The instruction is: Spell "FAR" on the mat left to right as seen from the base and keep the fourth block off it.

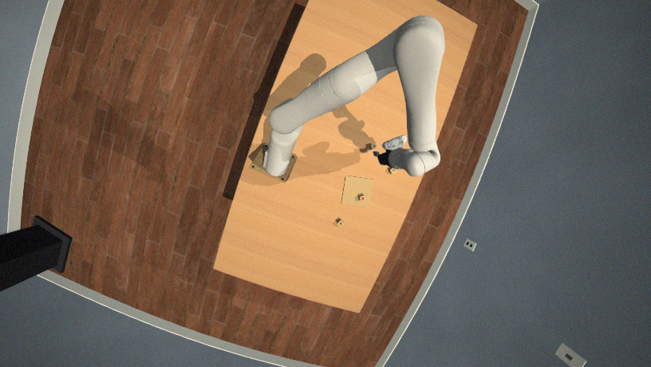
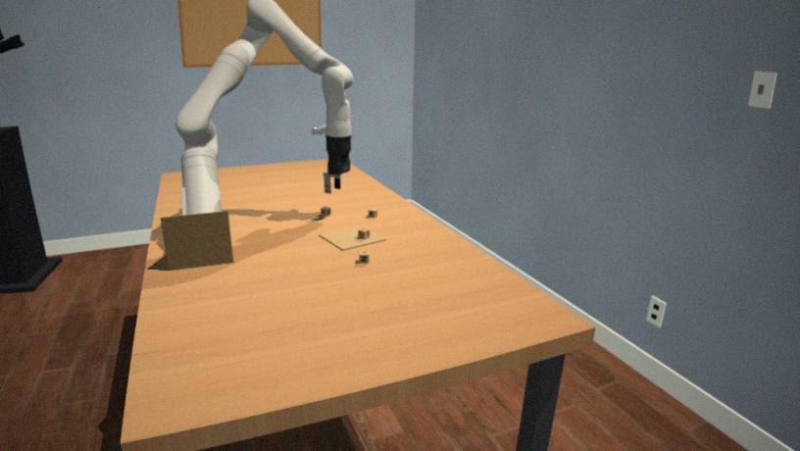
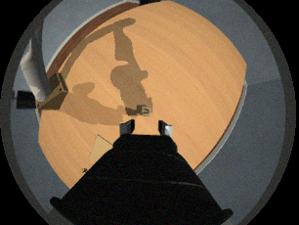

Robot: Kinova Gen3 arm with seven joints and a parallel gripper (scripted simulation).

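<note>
Block letters too small to read

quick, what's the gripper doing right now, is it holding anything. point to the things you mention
Gripper [image 1: 375, 157] [image 2: 331, 182] [image 3: 146, 124]: open, fingers apart above the table [image 1: 291, 246] [image 2: 335, 325] [image 3: 195, 64], holding nothing.

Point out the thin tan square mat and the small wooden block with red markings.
Thin tan square mat [image 1: 353, 187] [image 2: 340, 238] [image 3: 100, 147]: top, exterior and wrist views, bare upper surface.
Small wooden block with red markings [image 1: 361, 198] [image 2: 363, 233]: top and exterior views, body.
</note>
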